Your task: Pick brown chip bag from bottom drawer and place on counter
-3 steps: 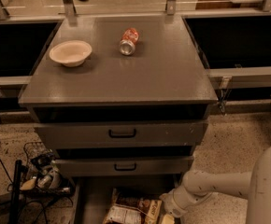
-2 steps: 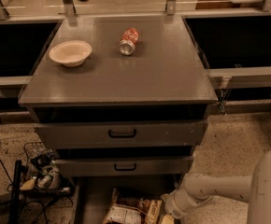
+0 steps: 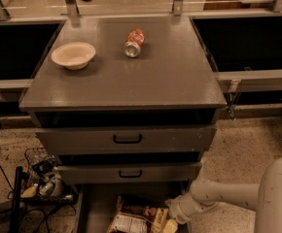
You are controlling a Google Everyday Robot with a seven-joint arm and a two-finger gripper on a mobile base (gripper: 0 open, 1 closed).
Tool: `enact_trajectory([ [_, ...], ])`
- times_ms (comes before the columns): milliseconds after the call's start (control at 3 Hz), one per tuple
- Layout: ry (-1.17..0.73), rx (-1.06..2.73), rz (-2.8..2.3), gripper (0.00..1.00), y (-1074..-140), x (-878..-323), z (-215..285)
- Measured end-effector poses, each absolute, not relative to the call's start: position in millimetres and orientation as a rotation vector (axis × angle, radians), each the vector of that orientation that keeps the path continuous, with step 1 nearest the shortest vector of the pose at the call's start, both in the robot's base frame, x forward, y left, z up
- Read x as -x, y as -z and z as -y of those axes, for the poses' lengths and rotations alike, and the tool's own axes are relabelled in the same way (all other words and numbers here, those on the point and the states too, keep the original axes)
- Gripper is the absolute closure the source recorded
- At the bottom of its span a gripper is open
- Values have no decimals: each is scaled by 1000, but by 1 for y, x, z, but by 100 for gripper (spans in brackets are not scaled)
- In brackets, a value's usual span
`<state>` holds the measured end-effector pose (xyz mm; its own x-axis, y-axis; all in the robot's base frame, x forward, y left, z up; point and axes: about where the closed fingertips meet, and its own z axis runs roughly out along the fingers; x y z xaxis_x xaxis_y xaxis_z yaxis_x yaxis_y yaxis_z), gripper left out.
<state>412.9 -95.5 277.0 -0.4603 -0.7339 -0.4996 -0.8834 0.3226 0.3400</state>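
Grasp step: pale gripper (image 3: 170,222), closure untellable, at crinkly brown foil chip bag (image 3: 135,220) in grey metal bottom drawer (image 3: 96,204); firm pinch next.

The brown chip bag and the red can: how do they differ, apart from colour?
The brown chip bag lies low in the open bottom drawer; the red can lies up on the counter. The bag is a crinkly soft pouch with a white panel; the can is a rigid cylinder. The end effector sits at the bag's right edge, far from the can. Both lie down rather than stand.
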Motion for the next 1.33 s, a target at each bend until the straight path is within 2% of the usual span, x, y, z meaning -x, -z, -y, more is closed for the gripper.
enact_trajectory([
  [667,-959,1483,-2237,0,-262,-437,54],
  [1333,-928,1483,-2248,0,-258,-437,53],
])
